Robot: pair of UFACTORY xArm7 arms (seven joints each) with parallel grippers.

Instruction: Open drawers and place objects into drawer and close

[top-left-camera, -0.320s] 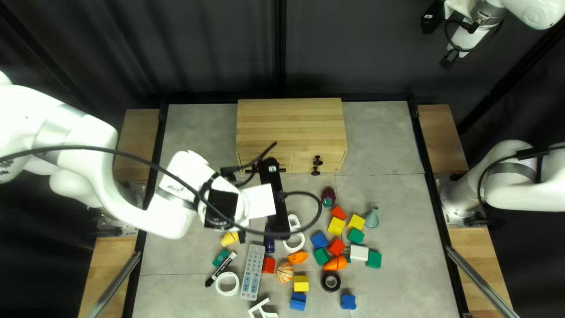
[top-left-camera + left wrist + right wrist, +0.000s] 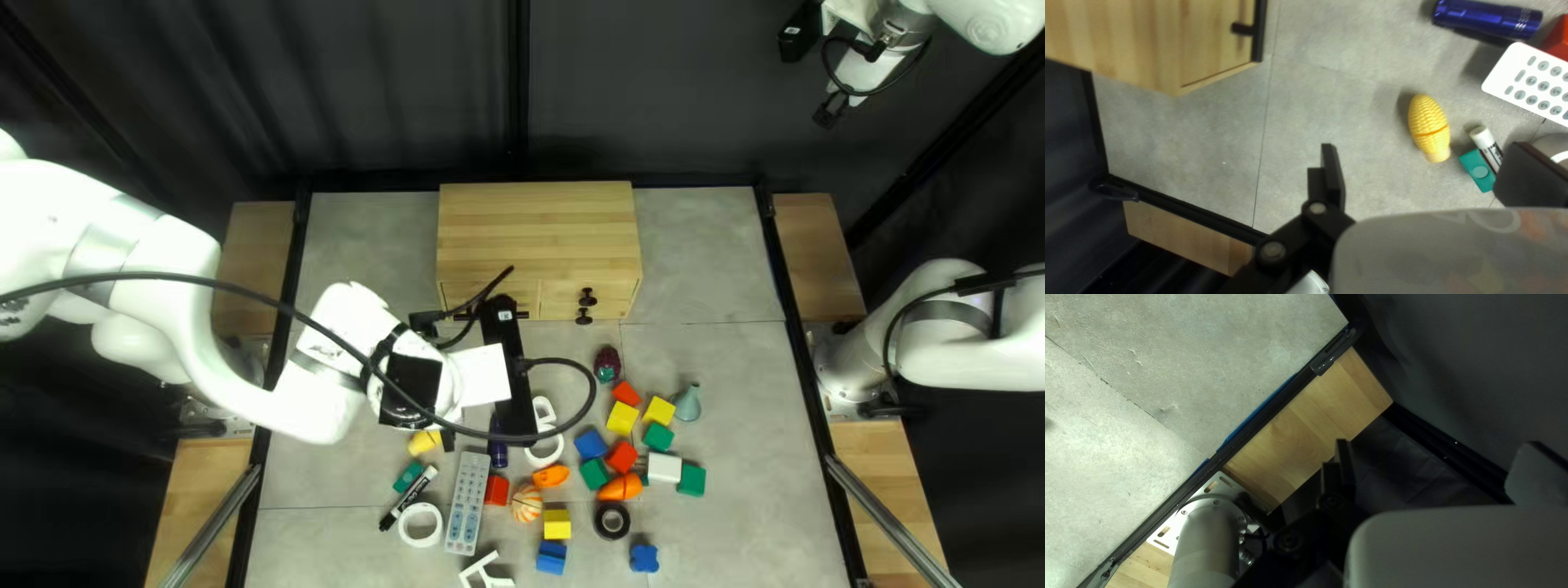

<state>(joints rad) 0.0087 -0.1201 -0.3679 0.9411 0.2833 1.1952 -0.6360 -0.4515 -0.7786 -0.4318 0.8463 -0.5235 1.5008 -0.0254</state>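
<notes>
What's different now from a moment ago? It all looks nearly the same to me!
Very little: my left arm has shifted slightly, its wrist end moving a touch toward the table's near edge. I see nothing taken hold of or let go; the left gripper is open and empty. The wooden cabinet, the remote, the toy corn and my right arm look unmoved.

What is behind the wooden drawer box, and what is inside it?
Behind the drawer box hangs a dark curtain; anything low there would be hidden. The inside cannot be seen, because the wooden top and front cover it.
</notes>
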